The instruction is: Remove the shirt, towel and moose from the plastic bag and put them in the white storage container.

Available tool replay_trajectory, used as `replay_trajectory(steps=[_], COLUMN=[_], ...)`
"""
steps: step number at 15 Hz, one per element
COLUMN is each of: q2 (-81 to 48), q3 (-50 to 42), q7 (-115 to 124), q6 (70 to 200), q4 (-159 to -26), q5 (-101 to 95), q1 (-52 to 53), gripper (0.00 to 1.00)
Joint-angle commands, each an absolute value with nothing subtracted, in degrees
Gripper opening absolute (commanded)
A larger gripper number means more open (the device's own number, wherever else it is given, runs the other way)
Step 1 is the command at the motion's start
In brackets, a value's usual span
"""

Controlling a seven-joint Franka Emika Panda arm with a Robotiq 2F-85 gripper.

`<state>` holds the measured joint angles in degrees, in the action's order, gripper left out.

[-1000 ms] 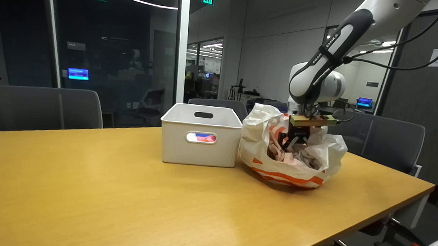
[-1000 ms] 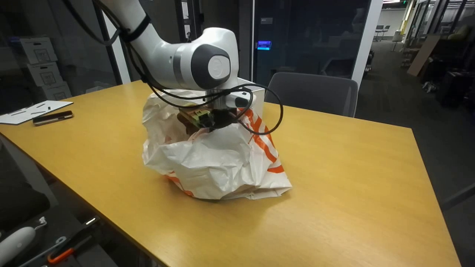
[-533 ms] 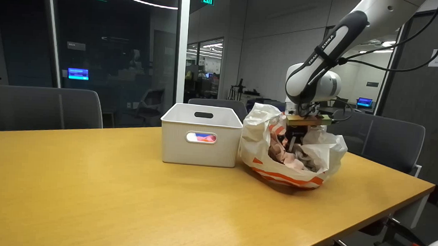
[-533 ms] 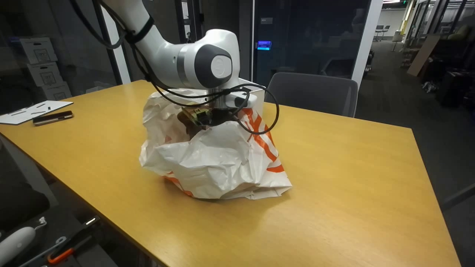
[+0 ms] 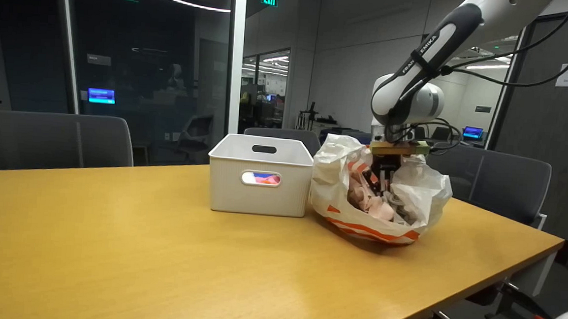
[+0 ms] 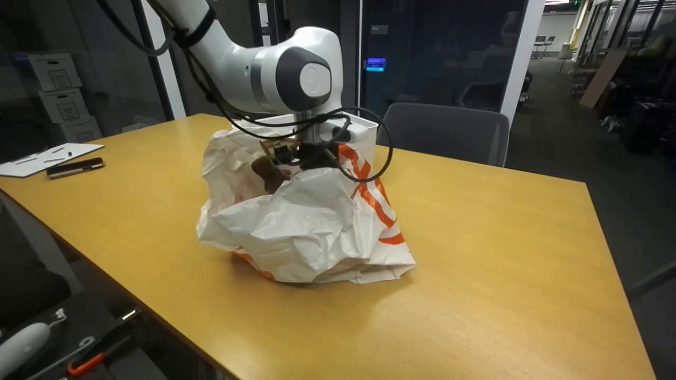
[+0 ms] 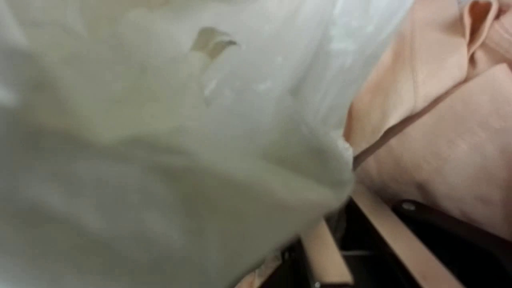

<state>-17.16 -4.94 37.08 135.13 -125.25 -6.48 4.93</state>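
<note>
The crinkled white plastic bag with orange print stands open on the table. Inside it my gripper points down, its fingers drawn together at a pink cloth beside a greyish cloth. Which is shirt or towel I cannot tell. A bag fold hides the fingertips in the wrist view, so whether cloth lies between them is unclear; pink cloth lies alongside the fingers. The brown moose shows in the bag mouth. Left of the bag sits the white storage container, something pink showing through its handle hole.
The container stands right against the bag on the wooden table. A white board and a dark slim object lie near the table edge. Chairs surround the table. Black cables loop from the wrist.
My fingers have come from spread to close together inside the bag. The arm has risen a little in the last half second. More of the moose shows now.
</note>
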Motion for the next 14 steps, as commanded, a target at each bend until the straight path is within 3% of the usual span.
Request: replay_trajectory(steps=[1, 7, 14], q2=[-9.37, 1.44, 3.76], q3=[-3.88, -1.76, -4.97], q7=[34.99, 19.2, -3.46], q6=[133.95, 132.6, 113.33], q4=[-129.06, -134.21, -132.11], q5=[-1.36, 15.73, 34.95], q1=[3.76, 1.15, -1.76], gripper=[0.07, 0.07, 0.08])
